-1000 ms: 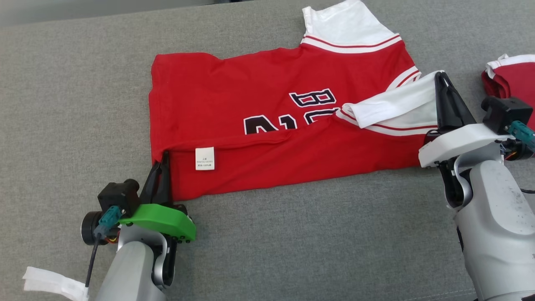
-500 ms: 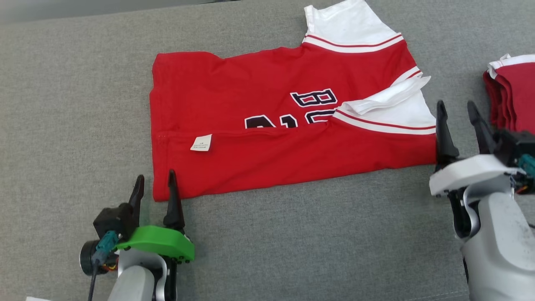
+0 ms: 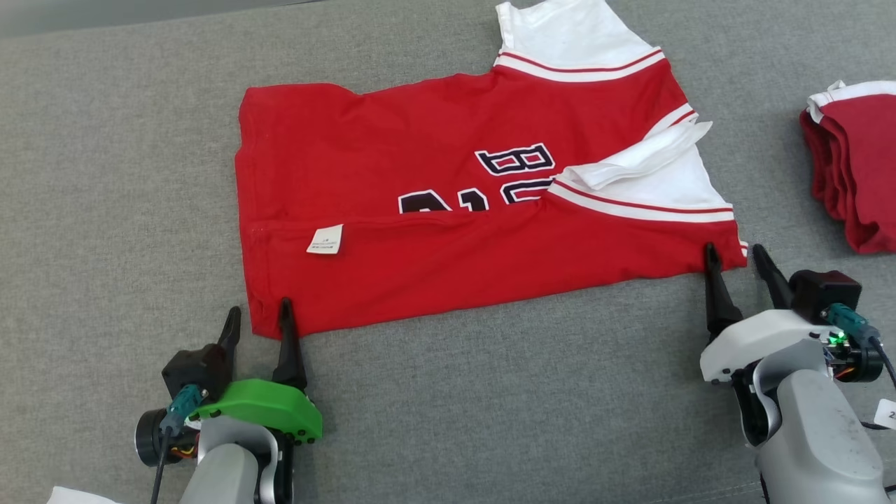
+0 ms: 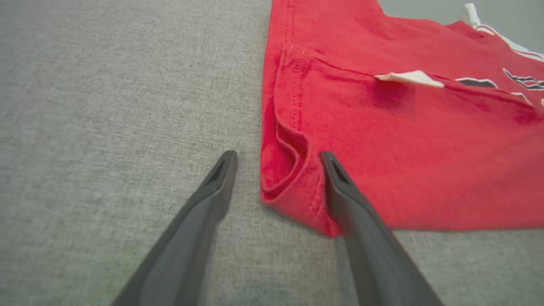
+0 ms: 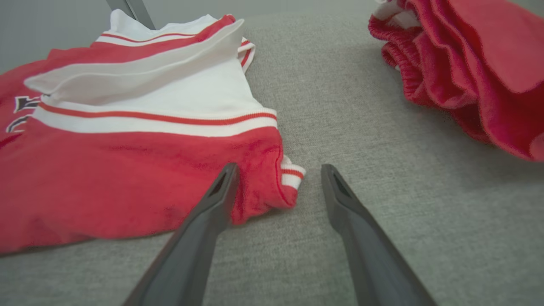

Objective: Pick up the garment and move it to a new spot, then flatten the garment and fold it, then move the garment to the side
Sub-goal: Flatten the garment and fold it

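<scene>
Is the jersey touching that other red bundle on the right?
Apart. The head view shows a strip of bare gray surface between the jersey and the red bundle; the right wrist view shows the same gap.

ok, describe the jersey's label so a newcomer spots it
On the grey surface lies the red jersey. The label sits on its folded near flap, toward the left end. It is the only small white tag; other white is broad sleeves.

Garment (image 3: 392, 161): black "B" legible, other chars cut by fold; white label (image 3: 325, 239) print too small to read.
</scene>
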Motion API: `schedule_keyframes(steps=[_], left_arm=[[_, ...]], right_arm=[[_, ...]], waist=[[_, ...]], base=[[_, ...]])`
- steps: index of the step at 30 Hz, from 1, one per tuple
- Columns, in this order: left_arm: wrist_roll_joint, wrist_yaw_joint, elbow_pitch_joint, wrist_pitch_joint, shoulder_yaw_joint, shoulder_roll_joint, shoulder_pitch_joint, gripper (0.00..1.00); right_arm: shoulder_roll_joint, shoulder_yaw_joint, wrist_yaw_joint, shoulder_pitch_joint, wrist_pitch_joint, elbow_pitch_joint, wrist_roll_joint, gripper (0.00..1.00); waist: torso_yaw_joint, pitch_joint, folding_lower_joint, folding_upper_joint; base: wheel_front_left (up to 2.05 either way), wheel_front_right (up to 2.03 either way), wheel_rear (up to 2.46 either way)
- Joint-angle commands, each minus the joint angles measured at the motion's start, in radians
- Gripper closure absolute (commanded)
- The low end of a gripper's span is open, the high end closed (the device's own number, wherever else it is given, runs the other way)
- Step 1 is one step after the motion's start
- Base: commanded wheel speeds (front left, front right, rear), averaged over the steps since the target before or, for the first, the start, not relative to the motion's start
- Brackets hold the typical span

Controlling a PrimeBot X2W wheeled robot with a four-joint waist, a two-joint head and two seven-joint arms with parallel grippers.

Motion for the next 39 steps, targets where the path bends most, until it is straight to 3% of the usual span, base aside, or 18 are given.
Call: schedule_keyframes(steps=[1, 2, 3, 4, 11, 22, 29, 38, 39], left_arm=[[-0.018, 0.000, 0.053, 0.015, -0.012, 0.005, 0.003, 0.00], [-0.029, -0.011, 0.085, 0.018, -0.029, 0.005, 0.001, 0.02], [-0.034, -0.019, 0.103, 0.018, -0.041, 0.004, -0.002, 0.26], [-0.043, -0.029, 0.126, 0.019, -0.058, 0.001, -0.005, 1.00], [-0.091, -0.071, 0.144, 0.017, -0.095, -0.001, -0.022, 1.00], [-0.036, -0.056, -0.033, 0.007, 0.016, 0.006, 0.040, 1.00], [-0.052, -0.046, -0.012, 0.006, 0.035, 0.007, 0.185, 1.00], [-0.091, -0.040, 0.045, 0.006, -0.036, 0.007, 0.320, 1.00], [-0.096, -0.038, 0.043, 0.006, -0.039, 0.007, 0.321, 0.58]], right_arm=[[-0.001, 0.009, -0.002, -0.008, -0.004, 0.038, -0.011, 0.00], [-0.002, 0.011, -0.002, -0.017, 0.000, 0.063, -0.007, 0.56], [-0.001, 0.020, -0.002, -0.020, 0.000, 0.081, -0.007, 0.81], [0.001, 0.025, -0.002, -0.023, 0.000, 0.098, -0.004, 1.00], [-0.004, 0.001, -0.002, -0.024, -0.002, 0.064, 0.038, 1.00], [-0.003, 0.024, -0.002, 0.010, -0.002, -0.005, 0.095, 1.00], [-0.017, 0.049, -0.002, 0.132, -0.002, 0.027, 0.140, 1.00], [-0.024, 0.055, -0.002, 0.333, -0.003, 0.046, 0.177, 1.00], [-0.024, 0.055, -0.002, 0.339, -0.003, 0.044, 0.179, 1.00]], waist=[[0.001, 0.003, 0.0000, 0.0000], [0.002, 0.002, 0.0000, 0.0000], [0.003, 0.001, 0.0000, 0.0000], [0.005, -0.001, 0.0000, 0.0000], [0.012, -0.039, 0.0000, 0.0000], [0.021, -0.196, 0.0000, 0.0000], [0.020, -0.303, 0.0000, 0.0000], [0.035, -0.342, 0.0000, 0.0000], [0.035, -0.340, 0.0000, 0.0000]], base=[[0.00, 0.00, 0.00], [0.00, 0.00, 0.00], [0.00, 0.00, 0.00], [0.00, 0.00, 0.00], [0.00, 0.00, 0.00], [0.00, 0.00, 0.00], [0.00, 0.00, 0.00], [0.00, 0.00, 0.00], [0.00, 0.00, 0.00]])
